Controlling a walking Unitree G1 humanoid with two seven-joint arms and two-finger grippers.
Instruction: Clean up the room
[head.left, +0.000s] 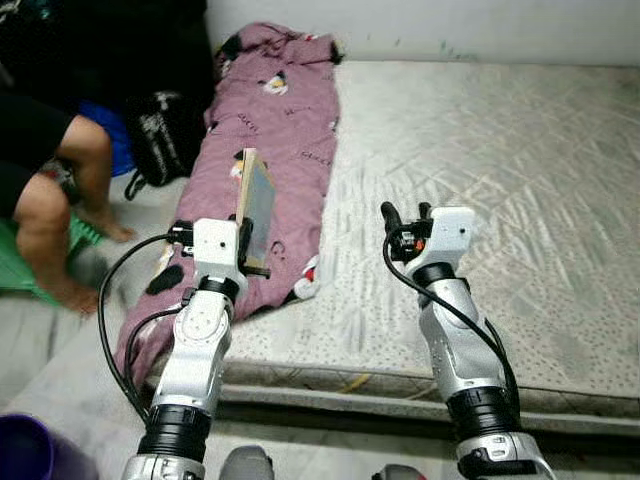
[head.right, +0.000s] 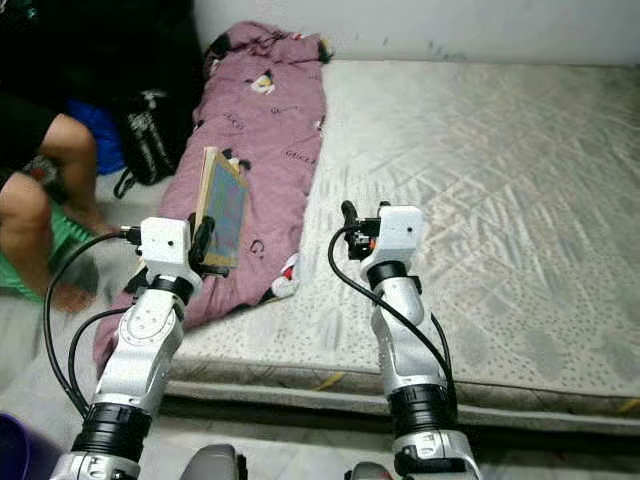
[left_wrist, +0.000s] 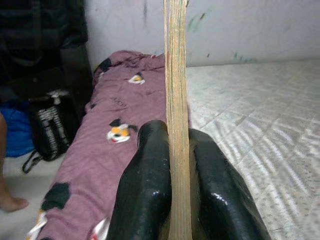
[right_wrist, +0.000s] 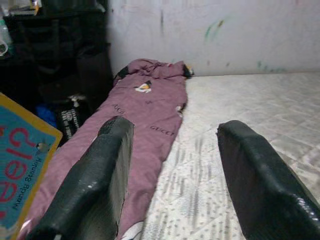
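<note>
1. Left gripper (head.left: 250, 232) pinches a thin book (head.left: 255, 200) on its lower edge, upright, held above the purple blanket (head.left: 275, 130); right gripper (head.right: 362, 222) spread, nothing in it, at 3 o'clock from the book.
2. Mattress (head.left: 480, 180) on the floor, bare at 3 o'clock; blanket laid along its 9 o'clock edge.
3. Person's legs (head.left: 60, 200) at 9 o'clock on the floor.
4. Black bag (head.left: 160, 130) at 10 o'clock, contents hidden; likely not the book's home.
5. Book clamped edge-on, probably for carrying off to tidy.
</note>
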